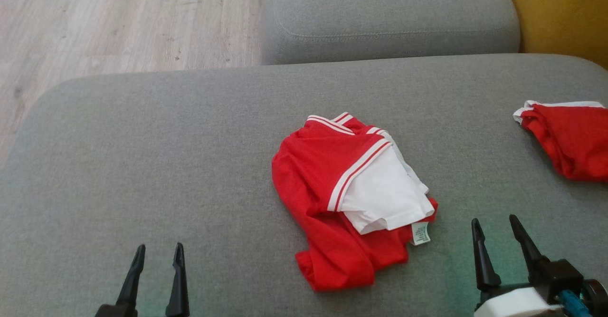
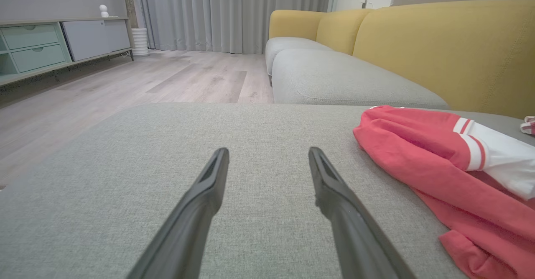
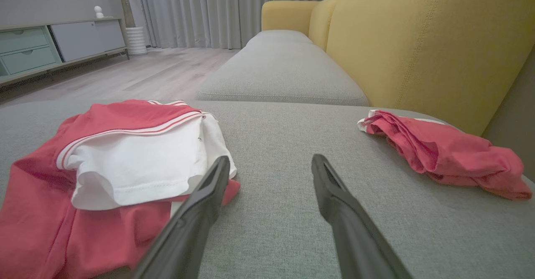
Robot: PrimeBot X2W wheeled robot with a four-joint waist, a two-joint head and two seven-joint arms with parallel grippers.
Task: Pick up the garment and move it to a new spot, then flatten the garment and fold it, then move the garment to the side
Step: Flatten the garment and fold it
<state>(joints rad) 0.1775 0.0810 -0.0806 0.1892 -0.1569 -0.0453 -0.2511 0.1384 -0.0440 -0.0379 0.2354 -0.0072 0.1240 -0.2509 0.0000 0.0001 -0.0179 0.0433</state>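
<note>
- The garment [image 1: 351, 198], red with a white panel and striped trim, lies in a crumpled heap about the middle of the grey seat cushion [image 1: 142, 165]. It is doubled over itself, so I judge that nothing of the task is done yet and the first pick-up is the step in hand.
- The left gripper [image 1: 159, 248] hangs low over bare cushion, well to the left of the garment and nearer the robot. Its fingers are apart and hold nothing.
- The right gripper [image 1: 494, 219] is near the garment's right-hand near corner, a little beyond the care label [image 1: 421, 233]. Its fingers are also apart and empty.
- With one gripper on each side of the garment and both spread, this looks like a ready stance. The right one seems the better placed to take an edge.
- In the right wrist view one finger crosses the garment's white hem; I cannot tell whether it touches the cloth or only stands in front of it.
- A second red cloth [image 1: 570, 141] lies well to the right of the garment and is cut off by the head view's edge.
- The garment's neckline, sleeves and number of layers are lost in the folds.
</note>
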